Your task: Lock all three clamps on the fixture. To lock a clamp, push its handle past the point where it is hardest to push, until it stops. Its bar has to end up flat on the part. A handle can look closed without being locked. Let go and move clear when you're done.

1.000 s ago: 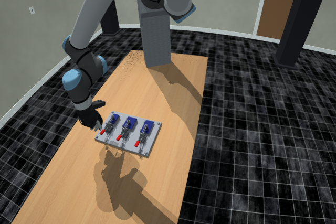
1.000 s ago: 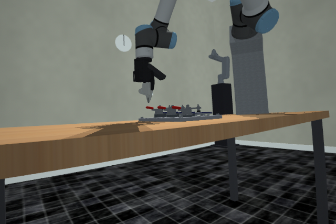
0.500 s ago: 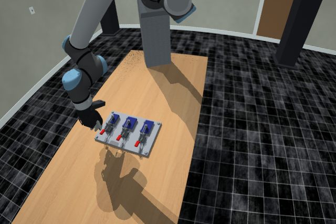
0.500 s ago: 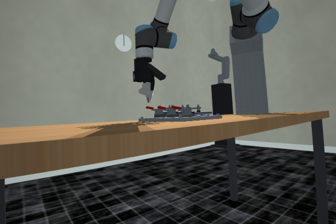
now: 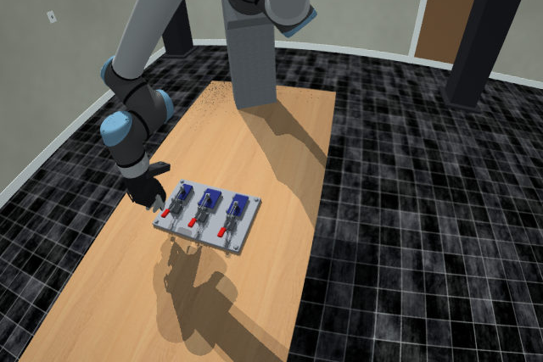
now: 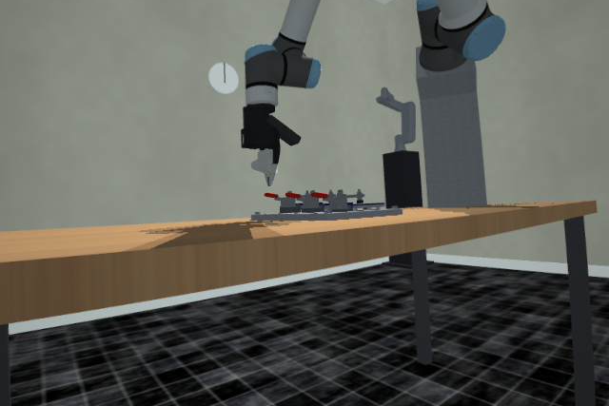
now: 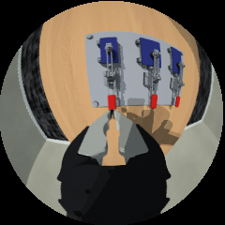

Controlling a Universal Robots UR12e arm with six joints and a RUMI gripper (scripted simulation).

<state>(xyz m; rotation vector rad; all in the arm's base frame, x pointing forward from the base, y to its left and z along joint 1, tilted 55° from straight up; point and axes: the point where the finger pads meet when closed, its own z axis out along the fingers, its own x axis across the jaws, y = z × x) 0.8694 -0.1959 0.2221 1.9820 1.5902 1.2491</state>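
Evidently no lettering is readable; the gripper point(image 5: 161, 208) point(image 6: 268, 183) point(image 7: 112, 110), jaws closed on nothing, hovers above the fixture plate point(image 5: 205, 242) point(image 6: 326, 215) point(image 7: 128, 75) near a red-tipped toggle clamp point(image 5: 165, 213) point(image 6: 270, 195) point(image 7: 112, 101)

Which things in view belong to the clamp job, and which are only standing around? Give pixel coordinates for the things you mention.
For the job:
- gripper point(image 5: 160, 208) point(image 6: 268, 183) point(image 7: 112, 110)
- fixture plate point(image 5: 210, 242) point(image 6: 326, 216) point(image 7: 133, 84)
- three clamps with red handles, the nearest handle to the fingers being this one point(image 5: 165, 213) point(image 7: 112, 101)
- blue parts point(image 5: 239, 202) point(image 7: 150, 49)

Only standing around:
- wall clock point(image 6: 223, 78)
- black pedestal at the right point(image 5: 484, 42)
- small grey arm point(image 6: 407, 121)

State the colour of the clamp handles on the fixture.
Red on all three handles; the wrist view shows it best.
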